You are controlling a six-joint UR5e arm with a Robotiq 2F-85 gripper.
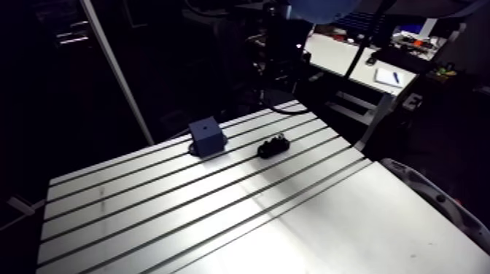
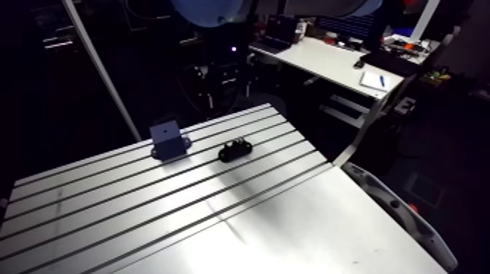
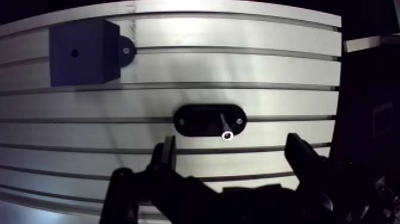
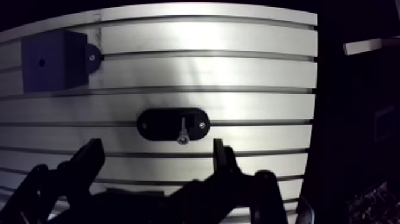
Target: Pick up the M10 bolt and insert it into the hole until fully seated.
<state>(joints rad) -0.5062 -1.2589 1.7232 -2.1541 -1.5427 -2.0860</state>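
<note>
In the wrist view the gripper [image 3: 232,149] hangs above the slotted table [image 3: 250,65] with its two fingers spread wide and nothing between them. Just ahead of the fingers, roughly in line with the gap between them and clear of both, the M10 bolt [image 3: 226,126] sticks up out of a black oval holder [image 3: 196,119]. Farther on and off to one side, well apart from the holder, sits a dark blue block [image 3: 80,53] with a small hole [image 3: 74,53] in its top face.
</note>
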